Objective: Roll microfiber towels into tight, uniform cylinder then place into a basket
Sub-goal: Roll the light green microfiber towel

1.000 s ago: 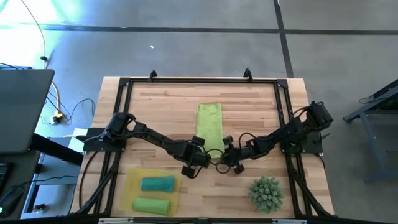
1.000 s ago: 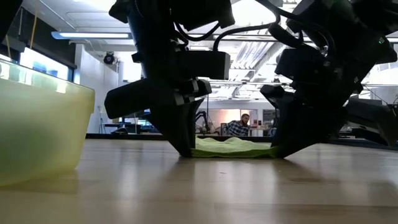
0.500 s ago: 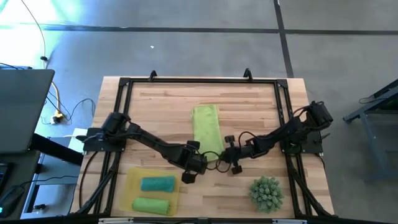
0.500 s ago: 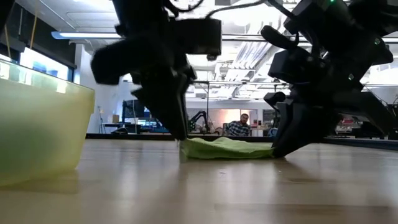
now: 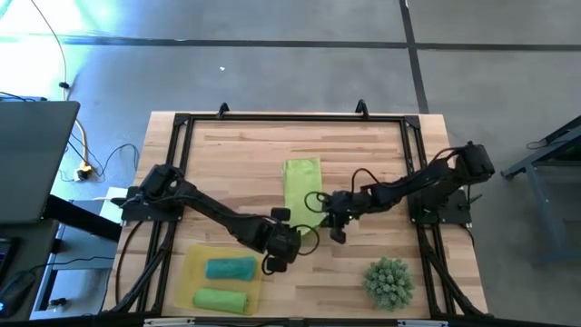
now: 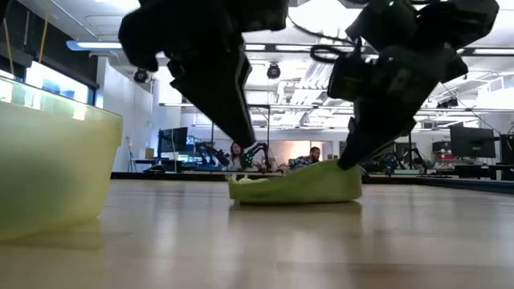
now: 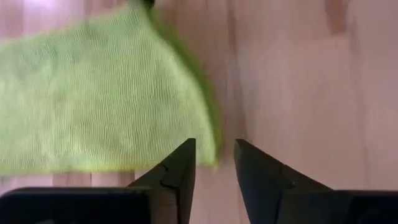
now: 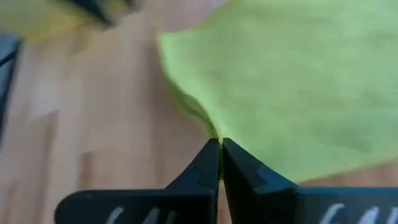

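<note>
A lime-green towel (image 5: 300,186) lies lengthwise on the wooden table, its far part flat and its near end raised (image 6: 297,185). My right gripper (image 5: 329,221) is shut on the near right corner. My left gripper (image 7: 214,163) is open just off the near left corner (image 7: 208,146) and stands above the towel in the low view (image 6: 247,143), touching nothing. The yellow basket (image 5: 186,272) sits near the front left and holds a rolled blue towel (image 5: 229,268) and a rolled green towel (image 5: 221,298). My right gripper pinches the towel's edge at its near right corner (image 8: 208,127) between its two shut fingers, slanting down from the table's right side. That corner is lifted off the table (image 6: 341,172), while the rest of the towel stays down; how many layers, I cannot tell.
A spiky green plant-like ball (image 5: 390,282) sits at the front right. A black frame (image 5: 290,118) runs round the tabletop. Bare wood lies around the towel's far end and between the basket and the ball.
My right gripper has rolled its wrist and risen, drawing the towel's near right corner up off the table. My left gripper has come up off the near left corner and drawn back toward the near left. The towel's near end now stands raised; its far part stays flat.
</note>
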You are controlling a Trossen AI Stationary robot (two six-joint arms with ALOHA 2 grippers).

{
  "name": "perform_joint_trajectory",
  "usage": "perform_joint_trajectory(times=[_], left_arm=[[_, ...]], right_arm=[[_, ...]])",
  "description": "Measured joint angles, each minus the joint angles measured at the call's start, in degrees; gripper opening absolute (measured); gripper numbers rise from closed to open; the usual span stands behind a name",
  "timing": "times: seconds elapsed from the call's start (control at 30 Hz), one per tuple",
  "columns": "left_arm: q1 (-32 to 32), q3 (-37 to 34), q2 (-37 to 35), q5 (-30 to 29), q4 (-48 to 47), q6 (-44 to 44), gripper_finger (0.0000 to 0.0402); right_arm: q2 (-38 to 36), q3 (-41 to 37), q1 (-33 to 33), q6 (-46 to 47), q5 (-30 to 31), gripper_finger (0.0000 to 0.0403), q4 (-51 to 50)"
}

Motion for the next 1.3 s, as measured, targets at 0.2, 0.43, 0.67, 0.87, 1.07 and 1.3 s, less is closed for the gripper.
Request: perform_joint_trajectory(times=[0.2, 0.43, 0.67, 0.87, 1.07, 1.3], left_arm=[[-1.3, 0.1, 0.0, -0.5, 3.4, -0.1, 0.0102], [-0.9, -0.3, 0.0, -2.8, 4.0, 1.0, 0.0102], [1.9, -2.9, 0.0, -9.0, 6.9, 0.6, 0.0102], [4.3, -3.1, 0.0, -9.0, 8.6, 0.1, 0.0101], [5.8, -3.1, 1.5, -4.7, 11.6, 1.7, 0.0101], [6.7, -3.1, 4.7, -7.1, 13.1, 1.8, 0.0101]], right_arm=[[0.8, 0.0, -2.5, 4.5, 7.1, 0.0, -1.1], [0.9, 0.0, -3.6, 5.8, 7.9, 0.0, -4.0], [0.9, 0.1, -3.6, 5.9, 8.0, 0.0, -5.8], [0.9, 0.1, -3.6, 7.4, 10.2, 0.0, -8.3], [0.9, 0.1, -3.5, 7.4, 10.7, 0.0, -8.5], [0.9, 0.1, -3.5, 7.4, 10.7, 0.0, -9.2]])
